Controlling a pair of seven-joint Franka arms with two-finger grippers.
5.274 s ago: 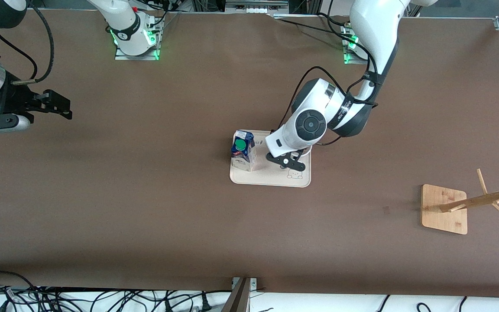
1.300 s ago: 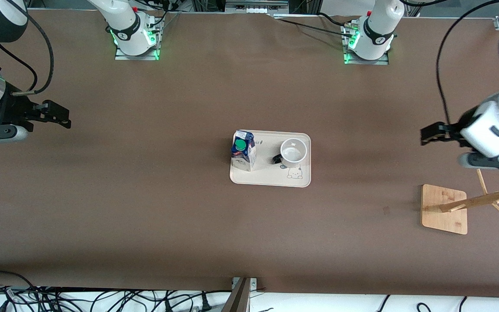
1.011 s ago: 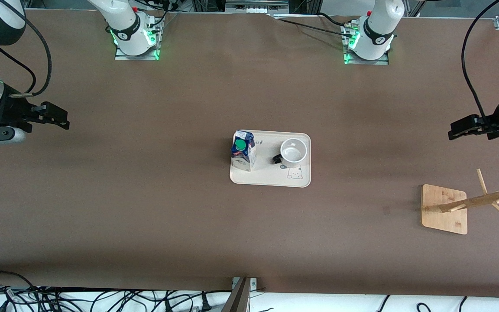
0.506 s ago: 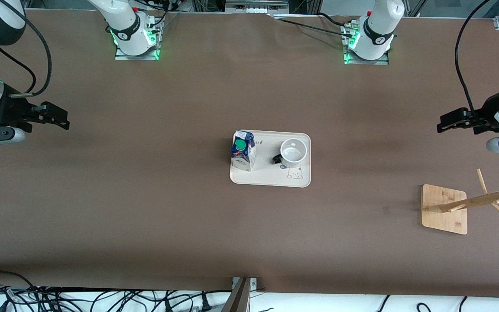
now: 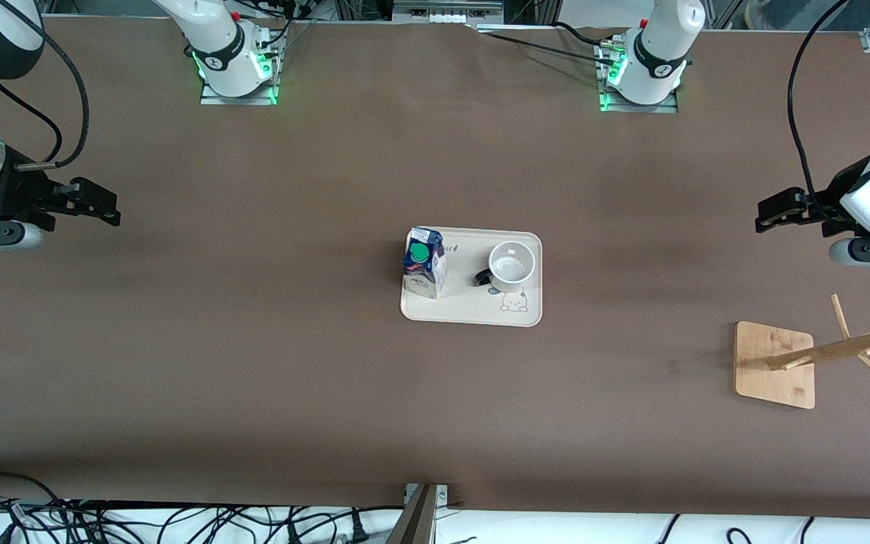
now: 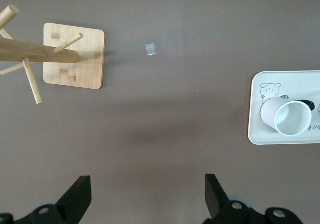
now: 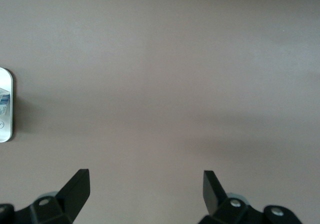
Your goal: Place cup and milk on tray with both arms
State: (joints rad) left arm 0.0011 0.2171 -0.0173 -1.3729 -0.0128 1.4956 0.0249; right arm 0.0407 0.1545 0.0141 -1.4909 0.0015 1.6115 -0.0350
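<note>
While both end effectors (image 5: pixel 771 211) (image 5: pixel 99 204) hang released over table ends, tray (image 5: pixel 465 313) sits mid-table.

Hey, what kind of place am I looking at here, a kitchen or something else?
Most likely a robotics lab bench, not a kitchen: two arms are bolted on plates along a brown-covered table, loose cables trail off its edge, and only staged props sit out, a tray and a wooden mug rack.

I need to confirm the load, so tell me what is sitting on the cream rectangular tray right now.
On the cream rectangular tray stand a blue-and-white milk carton with a green cap and, beside it, an upright white ceramic mug. Its inside looks empty. The tray surface under each is hidden.
</note>
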